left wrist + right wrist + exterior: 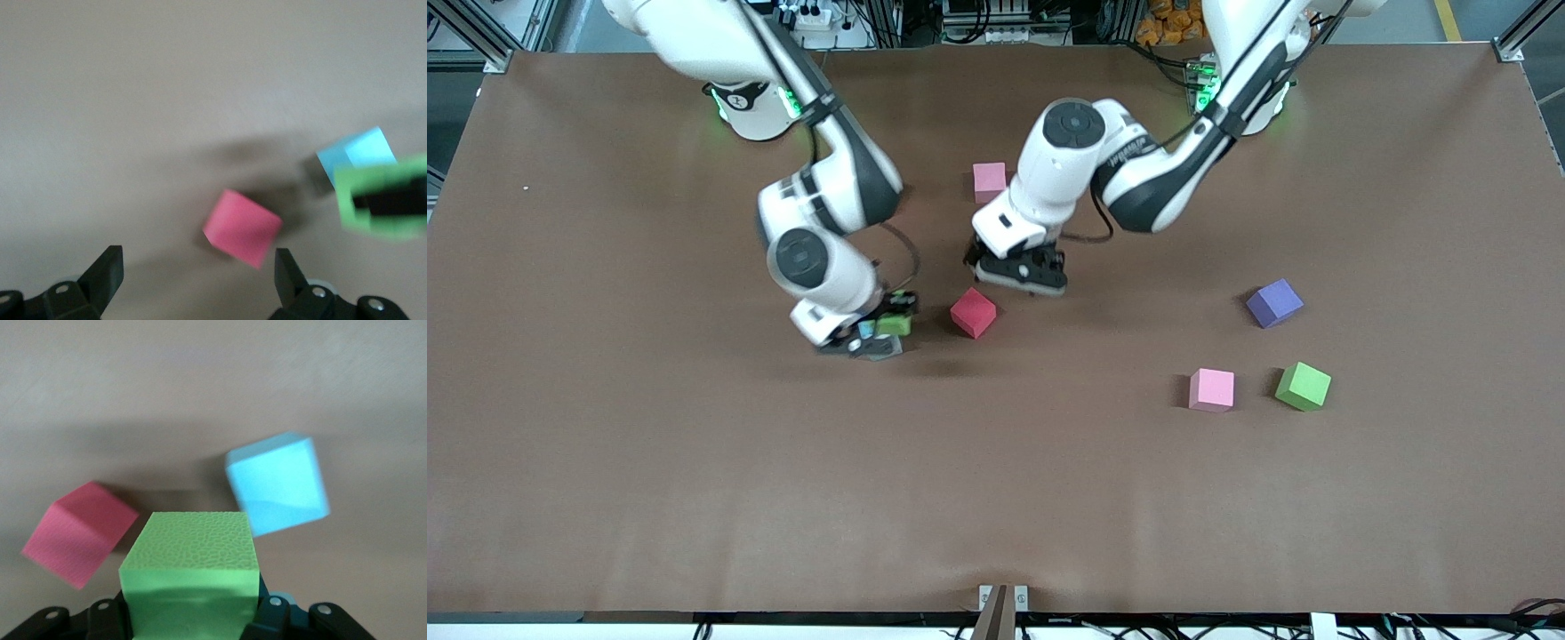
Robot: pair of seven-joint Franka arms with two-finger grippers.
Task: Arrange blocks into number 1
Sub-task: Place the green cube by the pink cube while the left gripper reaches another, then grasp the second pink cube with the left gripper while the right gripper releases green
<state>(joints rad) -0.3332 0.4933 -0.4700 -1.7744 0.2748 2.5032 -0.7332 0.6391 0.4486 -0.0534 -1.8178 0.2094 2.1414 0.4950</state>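
No digit is formed yet: six blocks lie scattered on the surface [605,444]. Right end effector [876,342] grips a green block [190,577]; left end effector [1021,277] hangs wide open over the red block [973,312].

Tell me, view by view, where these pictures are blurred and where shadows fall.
Front view: sharp except for the moving arms, with soft shadows on the table beside the red block. Left wrist view: smeared throughout; red block, light-blue cube and green block have fuzzy edges. Right wrist view: held green block crisp, everything past it soft, with a dark shadow band.
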